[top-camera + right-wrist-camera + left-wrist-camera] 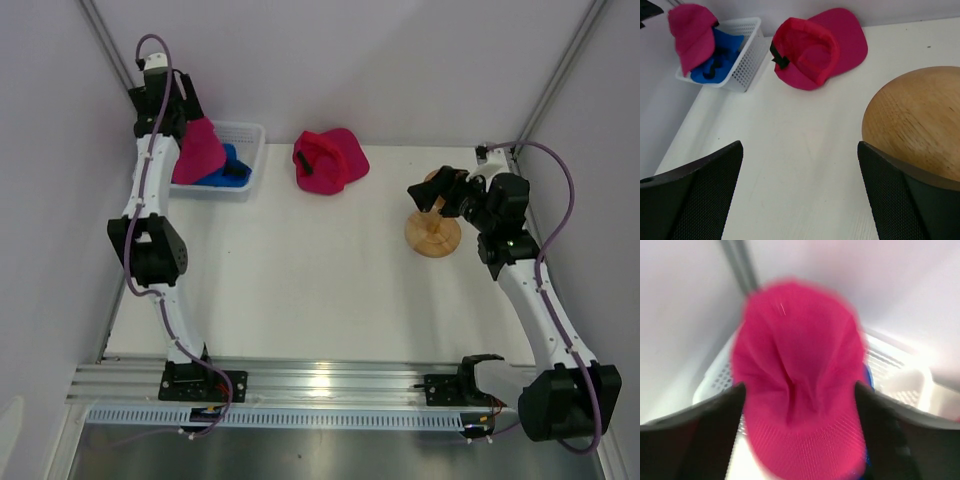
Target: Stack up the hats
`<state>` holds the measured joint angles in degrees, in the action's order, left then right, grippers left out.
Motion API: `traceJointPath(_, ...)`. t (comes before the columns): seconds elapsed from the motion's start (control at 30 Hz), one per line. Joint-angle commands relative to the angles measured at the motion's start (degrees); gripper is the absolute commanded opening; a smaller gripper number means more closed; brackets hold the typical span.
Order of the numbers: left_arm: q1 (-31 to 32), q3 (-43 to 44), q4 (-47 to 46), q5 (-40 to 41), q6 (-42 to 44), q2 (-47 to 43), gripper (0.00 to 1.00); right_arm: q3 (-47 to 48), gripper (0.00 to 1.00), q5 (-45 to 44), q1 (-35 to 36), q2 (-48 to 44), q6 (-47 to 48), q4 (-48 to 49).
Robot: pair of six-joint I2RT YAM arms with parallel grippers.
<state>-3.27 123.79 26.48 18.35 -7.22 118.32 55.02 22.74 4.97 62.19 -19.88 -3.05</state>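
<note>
Over the white mesh basket [252, 133] at far left of the tabletop [300, 280], left gripper [800, 387] spread wide around a blurred pink hat [800, 335], blue hat [230, 166] in the basket, second pink hat [330, 160] upturned near the far edge, right gripper [800, 150] released, empty, by the wooden stand [920, 120]

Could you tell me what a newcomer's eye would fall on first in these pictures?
The bright pink cap over the white basket at the far left stands out first; it fills the left wrist view between the spread jaws of the left gripper. Next comes a second pink cap, lying upside down on the table at the far middle. On the right, the round wooden stand sits bare beside the open right gripper.
</note>
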Motion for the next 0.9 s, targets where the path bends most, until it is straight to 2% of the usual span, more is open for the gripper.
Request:
traceJointPath(0.0,-0.3,5.3,-1.0,0.8,-0.3,-0.7,1.0,4.2,0.99,-1.3,0.3,2.3,2.6,2.3)
traceJointPath(0.07,-0.2,6.5,1.2,-0.6,-1.5,-1.4,0.99,4.7,0.99,-0.8,0.4,4.0,3.1,2.3)
traceJointPath(0.23,2.6,3.7,1.4,-19.7,-4.7,-7.6,1.0,5.4,0.99,-0.3,0.7,6.2,3.5,4.4)
traceJointPath(0.27,6.7,3.5,1.4,-20.7,-4.1,-7.8,0.99,5.6,0.99,-0.7,0.8,6.4,3.6,4.2)
traceJointPath(0.33,11.1,3.8,1.6,-19.9,-1.2,-7.3,0.99,6.1,0.99,-1.4,0.8,6.7,4.1,3.5)
traceJointPath(0.37,15.3,3.8,1.7,-18.8,-0.7,-6.6,1.0,6.2,0.99,-2.4,0.8,6.5,4.5,3.3)
traceJointPath(0.47,21.1,5.5,1.5,-14.3,-1.4,-2.0,0.99,6.2,0.99,-6.0,0.8,5.0,5.5,0.5)
traceJointPath(0.57,22.7,9.6,4.2,-14.3,-7.4,3.6,0.99,5.7,0.99,-12.5,0.8,2.8,6.3,-2.5)
traceJointPath(0.67,25.0,6.4,2.5,-12.2,-13.6,6.6,1.0,3.1,0.99,-18.8,0.5,-1.4,6.9,-2.1)
traceJointPath(0.87,26.4,6.3,2.0,-4.3,-16.5,12.4,0.99,2.2,1.0,-18.4,0.3,-3.7,9.0,-2.0)
